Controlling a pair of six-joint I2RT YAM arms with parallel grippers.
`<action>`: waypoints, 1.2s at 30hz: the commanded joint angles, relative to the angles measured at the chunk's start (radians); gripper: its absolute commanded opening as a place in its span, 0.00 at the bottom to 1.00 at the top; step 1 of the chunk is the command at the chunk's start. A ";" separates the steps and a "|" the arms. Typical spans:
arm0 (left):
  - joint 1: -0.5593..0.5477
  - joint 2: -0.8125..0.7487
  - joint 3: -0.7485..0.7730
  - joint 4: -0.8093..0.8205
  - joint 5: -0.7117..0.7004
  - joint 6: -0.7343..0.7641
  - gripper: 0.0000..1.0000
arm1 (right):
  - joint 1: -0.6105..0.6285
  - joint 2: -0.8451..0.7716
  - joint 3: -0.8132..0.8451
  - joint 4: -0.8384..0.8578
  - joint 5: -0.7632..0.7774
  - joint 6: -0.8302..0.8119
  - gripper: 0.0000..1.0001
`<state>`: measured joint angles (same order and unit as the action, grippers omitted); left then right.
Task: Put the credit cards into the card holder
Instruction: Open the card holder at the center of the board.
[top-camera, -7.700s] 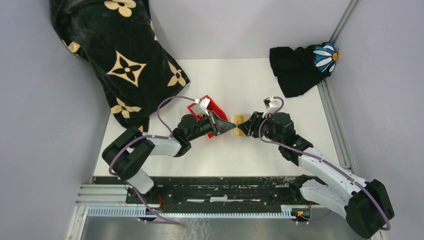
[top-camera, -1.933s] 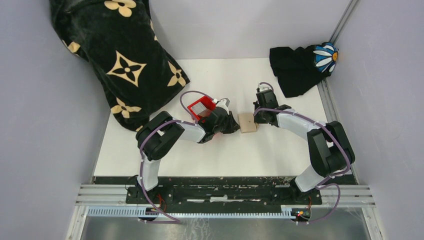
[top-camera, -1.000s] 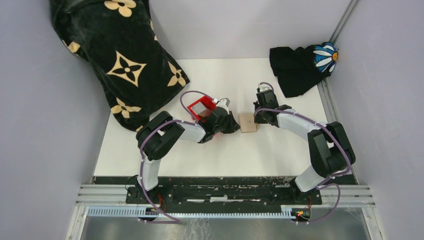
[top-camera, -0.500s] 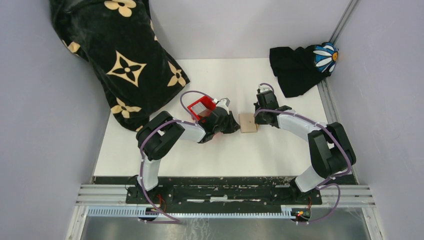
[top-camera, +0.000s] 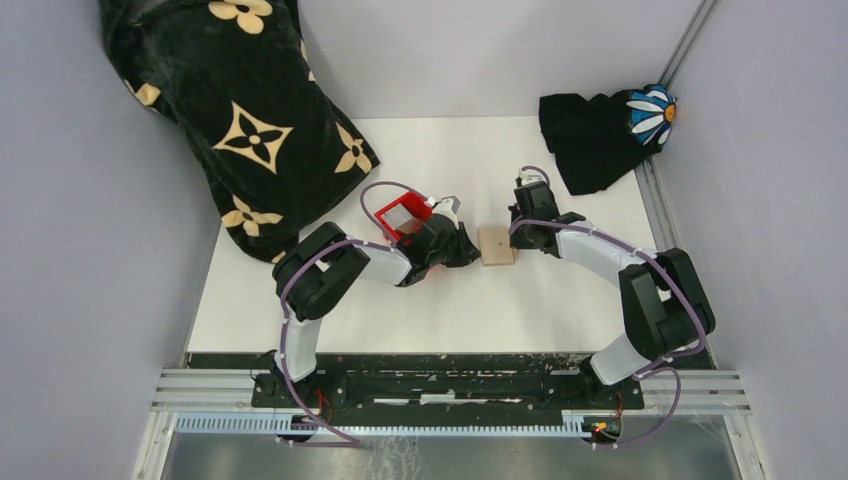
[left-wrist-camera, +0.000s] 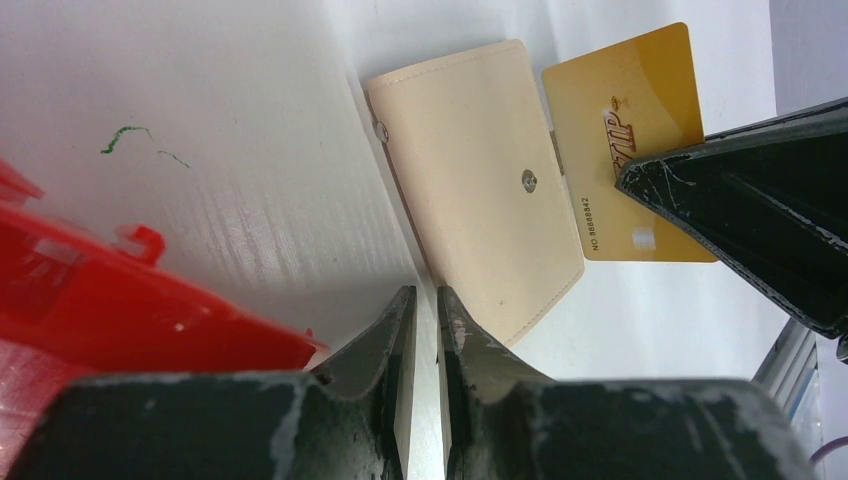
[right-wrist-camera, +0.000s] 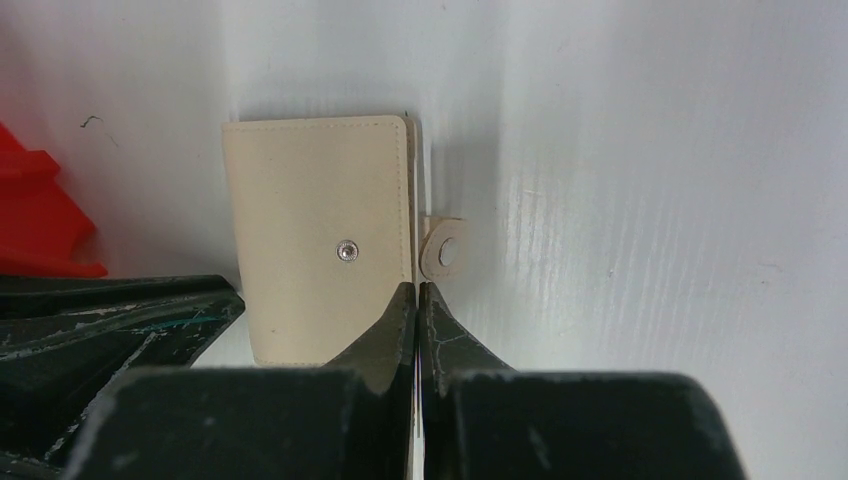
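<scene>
Right gripper: clamped on gold credit card, edge-on beside card holder snap tab. Left gripper: cracked open, nothing visibly gripped, tips at opposite edge. Card holder closed, flat between both.

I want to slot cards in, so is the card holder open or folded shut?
Folded shut but unsnapped: the card holder lies closed, its snap tab sticking out sideways, off the stud on the cover.
</scene>
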<state>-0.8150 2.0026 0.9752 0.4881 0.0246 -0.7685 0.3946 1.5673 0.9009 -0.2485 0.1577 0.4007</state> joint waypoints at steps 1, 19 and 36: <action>-0.009 0.043 -0.019 -0.054 -0.030 0.041 0.21 | 0.000 -0.038 -0.006 0.030 -0.001 0.019 0.01; -0.013 0.045 -0.019 -0.054 -0.031 0.040 0.20 | -0.001 -0.035 -0.037 0.063 -0.019 0.035 0.01; -0.013 0.053 -0.018 -0.054 -0.032 0.038 0.21 | 0.000 -0.061 -0.040 0.081 -0.040 0.053 0.01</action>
<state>-0.8169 2.0060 0.9752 0.4946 0.0223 -0.7685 0.3927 1.5547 0.8597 -0.2180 0.1318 0.4389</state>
